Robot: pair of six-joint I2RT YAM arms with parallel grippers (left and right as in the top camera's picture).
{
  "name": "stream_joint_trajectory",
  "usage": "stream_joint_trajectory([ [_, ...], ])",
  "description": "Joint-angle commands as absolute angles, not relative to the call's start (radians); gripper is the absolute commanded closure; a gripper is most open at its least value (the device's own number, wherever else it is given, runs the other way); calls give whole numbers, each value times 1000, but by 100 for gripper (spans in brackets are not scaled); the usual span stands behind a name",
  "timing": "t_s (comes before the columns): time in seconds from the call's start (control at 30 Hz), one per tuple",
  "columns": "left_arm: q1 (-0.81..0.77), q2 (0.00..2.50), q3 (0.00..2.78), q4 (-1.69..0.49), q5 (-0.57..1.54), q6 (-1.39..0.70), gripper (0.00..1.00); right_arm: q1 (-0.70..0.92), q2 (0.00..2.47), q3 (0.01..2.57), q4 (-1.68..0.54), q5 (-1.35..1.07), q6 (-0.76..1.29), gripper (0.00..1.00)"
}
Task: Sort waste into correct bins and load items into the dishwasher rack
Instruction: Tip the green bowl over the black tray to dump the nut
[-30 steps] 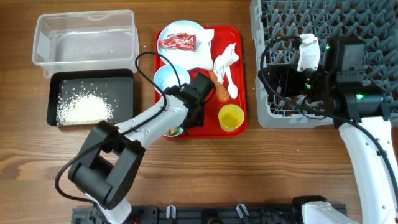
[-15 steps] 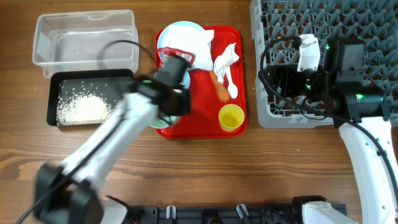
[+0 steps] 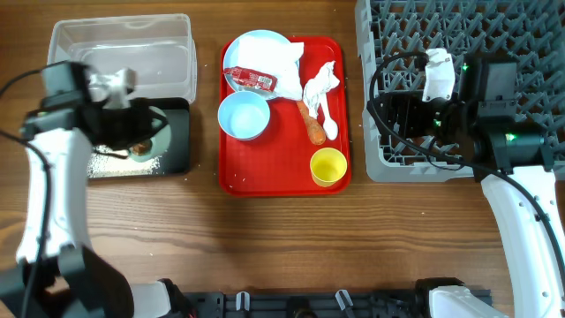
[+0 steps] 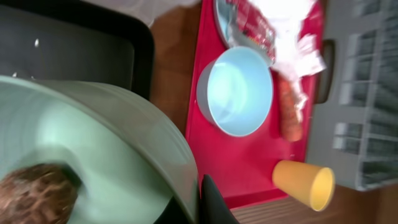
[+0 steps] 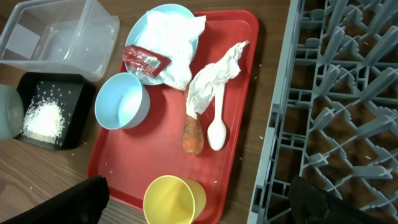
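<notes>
Two bowls: the pale blue-white bowl (image 3: 244, 116) sits on the flat red tray (image 3: 265, 177) near the small yellow cup (image 3: 327, 166). Left of the tray, the left gripper (image 4: 196, 199) clamps the rim of the mint-green bowl (image 4: 93, 143) above the matte black tub (image 4: 74, 50), with a brown food scrap (image 4: 34, 193) inside. Right of the tray, the right gripper (image 3: 406, 119) is spread and empty.

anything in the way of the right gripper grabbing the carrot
Yes: a crumpled napkin drapes over the carrot at its upper end, and the white plastic spoon lies close alongside it on the red tray.
</notes>
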State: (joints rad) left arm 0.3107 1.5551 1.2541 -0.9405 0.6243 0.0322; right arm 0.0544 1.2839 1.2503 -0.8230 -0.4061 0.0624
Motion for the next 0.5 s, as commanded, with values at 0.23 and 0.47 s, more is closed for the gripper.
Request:
stream_joint_trajectory([
  [0.23,551,1863,1261,-894,1292,417,96,54,1287,1268,-821,-376,51,4],
  [0.47,616,2026,1261,-875,1578,411,96,54,1287,1268,-824,-332,51,5],
])
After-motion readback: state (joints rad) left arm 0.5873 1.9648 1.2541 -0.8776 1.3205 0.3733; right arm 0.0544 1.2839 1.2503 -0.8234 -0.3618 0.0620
